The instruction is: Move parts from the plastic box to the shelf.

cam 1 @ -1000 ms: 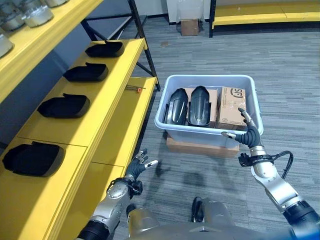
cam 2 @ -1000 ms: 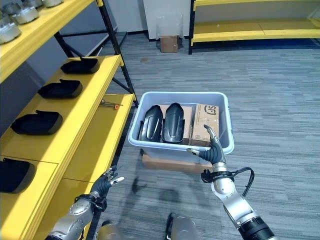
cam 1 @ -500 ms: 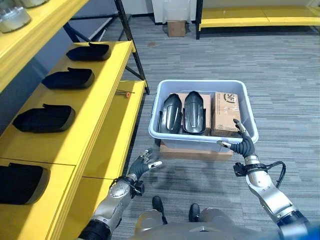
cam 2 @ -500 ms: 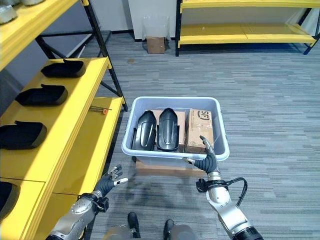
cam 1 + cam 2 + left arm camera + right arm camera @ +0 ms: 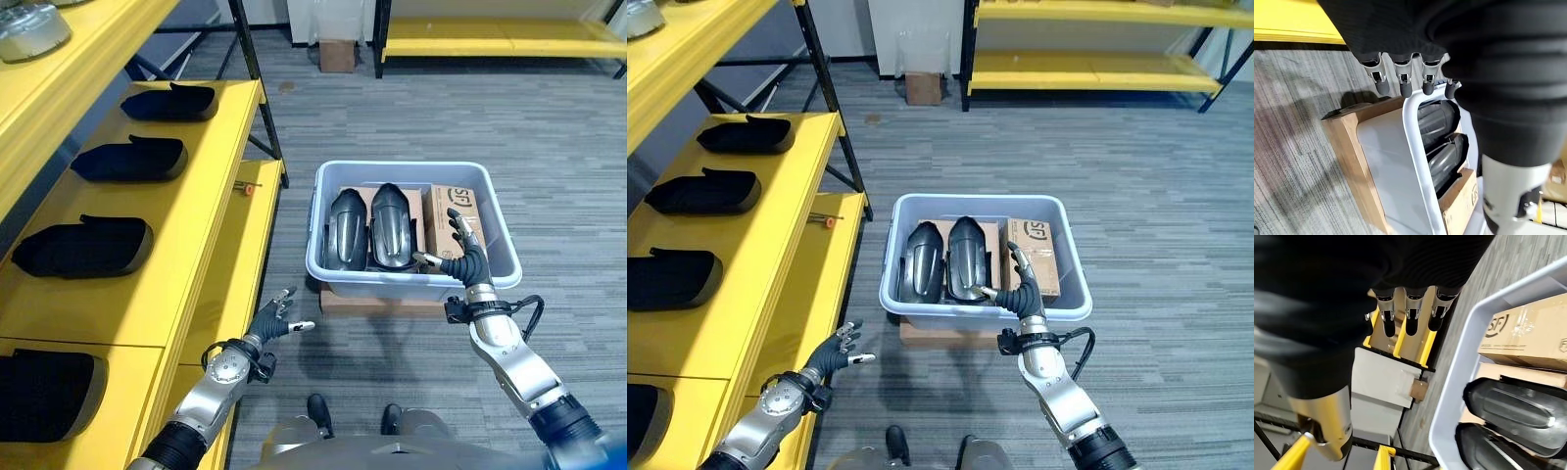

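Fingers on my left hand (image 5: 266, 324) are spread and relaxed, holding nothing, hovering over the grey carpet (image 5: 578, 147) just beside the front edge of the low yellow shelf (image 5: 225, 176), at about 7 o'clock from the plastic box (image 5: 338, 276). On that shelf, running up toward 1 o'clock in the left eye view, I see a row of black moulded parts: one at the near corner (image 5: 44, 392), the next (image 5: 83, 245), another (image 5: 129, 160) and the farthest (image 5: 168, 101). A small orange-tipped tool (image 5: 247, 188) lies on the lower ledge near the box's 10 o'clock corner. The pale blue-grey plastic box sits on a flat cardboard base (image 5: 377, 302) on the carpet. Inside it, two black parts stand side by side, the left part (image 5: 345, 228) touching the right part (image 5: 390, 225), with a printed cardboard carton (image 5: 458, 220) beside them at 3 o'clock. My right hand (image 5: 462, 259) is over the box's near rim at about 5 o'clock, fingers straight and open, thumb pointing toward the right part, gripping nothing. A small brown carton (image 5: 337, 54) stands by the far wall at 12 o'clock, beside a second yellow rack (image 5: 490, 34)
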Controlling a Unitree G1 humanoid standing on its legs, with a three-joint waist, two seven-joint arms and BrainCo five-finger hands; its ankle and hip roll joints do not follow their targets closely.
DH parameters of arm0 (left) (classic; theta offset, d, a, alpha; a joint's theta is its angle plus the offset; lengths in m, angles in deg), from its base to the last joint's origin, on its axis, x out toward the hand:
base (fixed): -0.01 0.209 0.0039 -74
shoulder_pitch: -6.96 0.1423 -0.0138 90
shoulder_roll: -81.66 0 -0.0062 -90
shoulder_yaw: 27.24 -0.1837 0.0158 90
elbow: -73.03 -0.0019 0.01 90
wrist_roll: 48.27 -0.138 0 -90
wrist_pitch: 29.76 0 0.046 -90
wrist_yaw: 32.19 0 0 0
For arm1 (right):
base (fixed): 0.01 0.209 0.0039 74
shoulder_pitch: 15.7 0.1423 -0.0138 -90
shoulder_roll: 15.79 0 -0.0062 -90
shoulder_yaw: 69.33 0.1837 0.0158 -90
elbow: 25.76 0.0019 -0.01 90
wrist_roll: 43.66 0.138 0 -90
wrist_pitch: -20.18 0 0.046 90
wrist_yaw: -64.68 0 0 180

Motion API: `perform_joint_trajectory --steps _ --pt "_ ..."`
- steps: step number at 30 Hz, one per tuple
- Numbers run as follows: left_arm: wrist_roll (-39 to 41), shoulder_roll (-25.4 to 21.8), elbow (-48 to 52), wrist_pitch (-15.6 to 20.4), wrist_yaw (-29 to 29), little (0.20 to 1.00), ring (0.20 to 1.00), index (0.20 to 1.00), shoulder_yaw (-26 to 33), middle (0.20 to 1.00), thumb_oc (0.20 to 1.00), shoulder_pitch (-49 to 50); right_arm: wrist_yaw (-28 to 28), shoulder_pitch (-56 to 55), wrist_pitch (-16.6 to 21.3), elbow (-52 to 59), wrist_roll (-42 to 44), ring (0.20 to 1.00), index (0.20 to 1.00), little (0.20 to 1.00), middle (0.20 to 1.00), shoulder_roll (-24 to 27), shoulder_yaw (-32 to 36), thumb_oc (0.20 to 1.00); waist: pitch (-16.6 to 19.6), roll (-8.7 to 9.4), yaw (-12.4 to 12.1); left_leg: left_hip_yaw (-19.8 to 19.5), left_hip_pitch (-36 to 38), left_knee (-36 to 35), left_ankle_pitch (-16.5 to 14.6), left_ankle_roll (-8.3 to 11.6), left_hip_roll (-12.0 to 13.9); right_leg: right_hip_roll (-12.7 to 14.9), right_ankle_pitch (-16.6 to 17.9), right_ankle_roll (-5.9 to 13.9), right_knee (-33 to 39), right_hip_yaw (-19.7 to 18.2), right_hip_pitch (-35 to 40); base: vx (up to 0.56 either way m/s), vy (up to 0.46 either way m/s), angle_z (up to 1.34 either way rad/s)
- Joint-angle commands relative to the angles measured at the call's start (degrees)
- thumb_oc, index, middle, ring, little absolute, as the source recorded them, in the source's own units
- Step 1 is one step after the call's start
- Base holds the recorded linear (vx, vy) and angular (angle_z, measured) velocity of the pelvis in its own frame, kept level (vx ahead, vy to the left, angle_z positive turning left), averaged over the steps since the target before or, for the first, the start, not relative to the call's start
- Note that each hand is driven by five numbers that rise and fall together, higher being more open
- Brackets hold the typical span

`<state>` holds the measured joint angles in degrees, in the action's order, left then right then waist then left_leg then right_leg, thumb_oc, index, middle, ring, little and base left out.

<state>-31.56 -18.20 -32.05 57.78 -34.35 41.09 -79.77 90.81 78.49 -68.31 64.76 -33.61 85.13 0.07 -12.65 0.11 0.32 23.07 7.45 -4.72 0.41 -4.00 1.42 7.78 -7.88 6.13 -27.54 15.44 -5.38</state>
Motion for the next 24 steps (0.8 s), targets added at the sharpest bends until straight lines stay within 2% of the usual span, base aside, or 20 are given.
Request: perform_joint_trajectory --steps 1,3,4,5,6,7,8,9,11,13,14,15,19,20,24 --pt "-1.34 0.0 1.37 0.16 -1.21 1.0 1.0 1.0 -1.58 1.0 1.0 0.21 1.62 0.75 0.7 0.76 1.44 1.0 1.0 1.0 1.0 -2.42 1.84 1.0 0.63 0.45 -0.89 -2.61 1.02 2.25 -4.02 -1.16 -1.26 5.83 10.1 4.47 -14.87 2.51 -3.5 0.05 0.124 -0.21" --pt "-0.04 0.2 1.39 0.02 -0.17 1.0 1.0 1.0 -2.19 1.0 1.0 0.54 0.98 0.66 0.27 0.02 1.52 1.0 1.0 1.0 1.0 -2.87 1.96 1.0 0.36 0.38 -0.16 -3.26 2.14 1.62 -4.34 -1.13 -1.55 5.53 11.3 4.57 -13.43 0.65 -5.56 0.06 -0.037 -0.17" --pt "0.42 0.46 1.23 0.29 0.35 1.0 1.0 1.0 -2.27 1.0 1.0 0.75 0.5 0.43 -0.09 -0.21 1.05 1.0 1.0 1.0 1.0 -3.55 2.15 1.0 0.29 0.21 0.38 -2.98 1.79 1.97 -3.51 -0.68 -0.71 4.75 12.96 3.12 -7.67 -0.05 -5.77 0.07 -0.169 0.04" --pt "0.44 0.54 1.01 0.53 0.4 1.0 1.0 1.0 -2.26 1.0 1.0 0.8 0.28 0.3 -0.48 -0.2 1.16 1.0 1.0 1.0 1.0 -3.75 2.32 1.0 0.32 0.33 0.55 -3.32 1.83 2.05 -3.47 -0.35 -0.66 4.72 13.46 3.07 -4.36 -0.78 -5.39 0.1 -0.315 0.23" --pt "0.29 0.69 0.79 0.59 1.04 1.0 1.0 1.0 -2.16 1.0 1.0 0.57 0.41 0.1 -2.12 -0.07 2.66 1.0 1.0 1.0 1.0 -4.13 2.44 1.0 0.18 1.12 0.88 -4.15 1.92 2.45 -3.92 0.54 -0.48 5.5 16.63 3.61 8.86 -2.48 -4.27 0.12 -0.276 0.16" --pt "0.05 0.75 0.67 0.68 1.25 1.0 1.0 1.0 -2.09 1.0 1.0 0.42 0.5 0.17 -2.3 -0.28 3.1 1.0 1.0 1.0 1.0 -4.33 2.4 1.0 -0.04 1.37 0.99 -4.37 2.02 2.72 -4.33 0.77 -0.35 6.14 18.24 4.03 13.24 -2.71 -3.66 0.17 -0.446 0.27" --pt "-0.41 0.32 0.92 0.52 1.25 1.0 1.0 1.0 -2.15 1.0 1.0 -0.14 -0.23 0.36 -3.25 -1.05 4.16 1.0 1.0 1.0 1.0 -5.12 2.28 1.0 -0.56 2.08 0.92 -4.76 1.88 4.19 -6.02 0.98 0.17 8.08 21.63 5.48 19.44 -3.17 -2.85 0.12 -0.322 0.23" --pt "-0.58 0.2 1.13 0.5 1.25 1.0 1.0 1.0 -2.14 1.0 1.0 -0.03 -0.84 0.45 -3.61 -1.22 4.05 1.0 1.0 1.0 1.0 -5.28 2.27 1.0 -0.71 2.16 0.88 -4.67 1.96 4.46 -6.27 1.07 0.36 8.28 22.19 5.68 19.56 -3.32 -3.0 0.12 -0.322 0.24" --pt "-1.21 -0.28 1.6 1.15 0.69 1.0 1.0 1.0 -1.94 1.0 1.0 0.68 -1.94 0.15 -3.11 -1.57 2.7 1.0 1.0 1.0 1.0 -5.13 2.04 1.0 -0.87 2.03 0.53 -4.76 1.62 4.96 -5.75 1.97 1.4 7.59 20.13 5.37 22.58 -2.18 -0.88 0.13 -0.244 0.08" --pt "-0.93 0.0 2.55 1.34 1.75 1.0 1.0 1.0 -1.55 1.0 1.0 2.16 -2.25 0.92 -3.12 -2.04 1.77 1.0 1.0 1.0 1.0 -4.6 1.18 1.0 -0.17 1.59 -0.75 -3.6 1.18 5.97 -4.53 3.12 2.77 5.84 14.94 3.74 21.86 1.31 2.22 0.25 -0.325 0.14" --pt "-0.98 -0.01 2.63 1.32 1.64 1.0 1.0 1.0 -1.55 1.0 1.0 2.26 -2.25 0.94 -3.24 -2.03 1.76 1.0 1.0 1.0 1.0 -4.55 1.15 1.0 -0.01 1.29 -0.79 -4.26 1.71 5.92 -5.41 3.4 2.9 5.62 13.8 4.3 21.56 1.14 2.8 0.34 -0.333 0.06" --pt "-2.24 0.25 3.59 1.33 0.39 1.0 1.0 1.0 -1.53 1.0 1.0 2.44 -2.39 1.7 -4.41 -2.22 1.67 1.0 1.0 1.0 1.0 -3.58 0.65 1.0 0.77 1.03 -1.34 -3.68 1.31 6.43 -4.76 3.99 3.87 4.41 10.45 2.24 21.42 2.5 4.88 0.25 -0.203 -0.03" --pt "-1.52 0.54 3.31 1.52 1.1 1.0 1.0 1.0 -1.99 1.0 1.0 2.04 -1.64 2.28 -4.47 -2.58 1.53 1.0 1.0 1.0 1.0 -2.61 -0.12 1.0 1.1 0.73 -1.21 -3.43 0.01 8.17 -4.43 4.52 5.31 3.33 6.89 0.28 19.1 2.34 5.32 0.17 -0.23 0.0" --pt "-1.97 0.66 2.86 1.46 1.63 1.0 1.0 1.0 -2.25 1.0 1.0 1.01 -0.79 2.95 -5.02 -2.72 1.44 1.0 1.0 1.0 1.0 -1.97 -0.47 1.0 0.76 0.58 -0.92 -3.68 -1.28 10.57 -4.58 4.82 6.68 2.43 4.29 -1.44 16.3 1.77 4.85 0.16 -0.26 -0.08" --pt "-1.43 1.33 2.07 1.63 1.93 1.0 1.0 1.0 -2.75 1.0 1.0 0.12 -0.47 3.87 -5.14 -3.33 1.21 1.0 1.0 1.0 1.0 -1.36 -0.8 1.0 0.28 0.65 -0.62 -3.1 -2.15 12.9 -4.86 5.59 8.18 1.46 2.74 -2.91 14.96 1.82 5.02 0.12 -0.197 0.01"
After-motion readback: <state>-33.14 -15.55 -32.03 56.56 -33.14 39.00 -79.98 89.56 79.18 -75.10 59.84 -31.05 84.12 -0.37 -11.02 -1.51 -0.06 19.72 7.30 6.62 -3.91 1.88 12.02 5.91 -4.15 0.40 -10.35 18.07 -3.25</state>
